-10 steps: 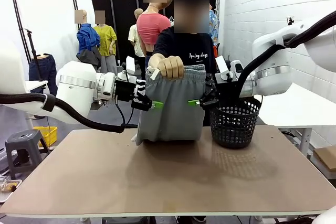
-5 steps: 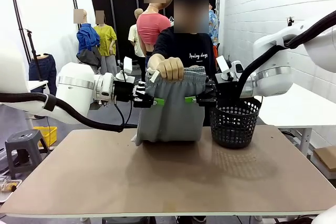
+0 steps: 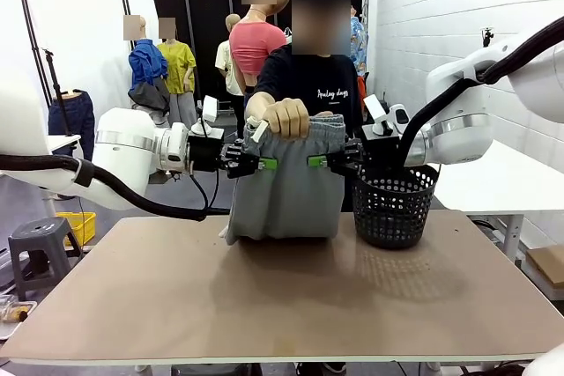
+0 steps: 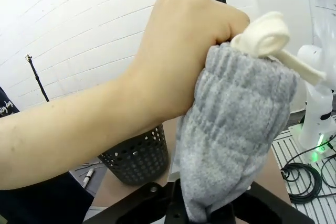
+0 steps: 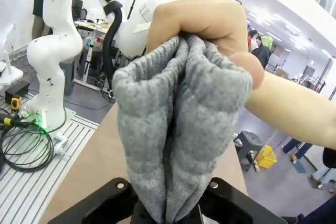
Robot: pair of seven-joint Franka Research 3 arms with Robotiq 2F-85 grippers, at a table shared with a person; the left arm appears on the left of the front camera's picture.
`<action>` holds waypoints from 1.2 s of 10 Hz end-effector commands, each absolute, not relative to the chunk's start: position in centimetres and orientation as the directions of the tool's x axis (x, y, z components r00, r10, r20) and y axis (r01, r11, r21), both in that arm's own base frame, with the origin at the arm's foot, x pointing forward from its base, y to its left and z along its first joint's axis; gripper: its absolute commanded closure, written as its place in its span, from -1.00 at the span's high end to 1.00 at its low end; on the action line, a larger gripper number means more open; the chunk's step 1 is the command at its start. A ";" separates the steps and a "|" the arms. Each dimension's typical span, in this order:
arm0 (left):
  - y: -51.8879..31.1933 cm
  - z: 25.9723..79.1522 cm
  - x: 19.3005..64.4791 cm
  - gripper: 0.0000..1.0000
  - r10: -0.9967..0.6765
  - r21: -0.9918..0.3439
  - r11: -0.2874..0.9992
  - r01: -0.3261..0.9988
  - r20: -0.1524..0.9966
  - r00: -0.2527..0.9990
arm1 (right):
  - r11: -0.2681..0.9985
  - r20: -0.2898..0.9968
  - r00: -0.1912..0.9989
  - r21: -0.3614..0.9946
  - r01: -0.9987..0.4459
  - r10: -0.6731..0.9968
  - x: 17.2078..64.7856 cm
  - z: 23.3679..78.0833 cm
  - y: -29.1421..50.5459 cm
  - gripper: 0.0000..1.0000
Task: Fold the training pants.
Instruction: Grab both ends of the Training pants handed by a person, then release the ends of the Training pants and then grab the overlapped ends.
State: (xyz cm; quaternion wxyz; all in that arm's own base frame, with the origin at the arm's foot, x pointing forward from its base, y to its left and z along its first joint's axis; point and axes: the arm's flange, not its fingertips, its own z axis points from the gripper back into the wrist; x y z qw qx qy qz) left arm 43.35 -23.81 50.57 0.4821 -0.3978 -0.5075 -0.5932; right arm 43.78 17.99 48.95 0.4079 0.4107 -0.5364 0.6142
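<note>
The training pants (image 3: 291, 195) hang at frame centre, waistband held by the person's hand (image 3: 286, 115). The left gripper (image 3: 267, 163) pinches their picture-left edge. The right gripper (image 3: 315, 162) pinches their picture-right edge.

Training pants (image 5: 178, 129) between jaws, under hand (image 5: 210, 19)

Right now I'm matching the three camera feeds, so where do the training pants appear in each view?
Front view: the training pants hang at centre, left of the black basket.
Left wrist view: training pants right of centre, down to the bottom edge.
Right wrist view: training pants bunched at centre, down to the bottom edge.
Shared landmark: the person's hand gripping their top.
</note>
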 end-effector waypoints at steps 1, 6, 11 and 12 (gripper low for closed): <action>-23.7 50.9 43.8 -1.00 -0.125 0.183 -0.029 0.983 0.975 -0.185 | -0.103 0.948 -0.312 -0.305 -0.947 0.059 44.5 49.5 18.2 -1.00; -23.7 50.3 43.5 -1.00 -0.156 0.206 -0.031 0.978 0.966 -0.209 | -0.090 0.944 -0.324 -0.318 -0.944 0.061 44.0 48.8 17.9 -1.00; -23.7 50.3 43.5 -1.00 -0.156 0.206 -0.031 0.978 0.966 -0.209 | -0.090 0.944 -0.324 -0.318 -0.944 0.061 44.0 48.8 17.9 -1.00; -23.7 50.3 43.5 -1.00 -0.156 0.206 -0.031 0.978 0.966 -0.209 | -0.090 0.944 -0.324 -0.318 -0.944 0.061 44.0 48.8 17.9 -1.00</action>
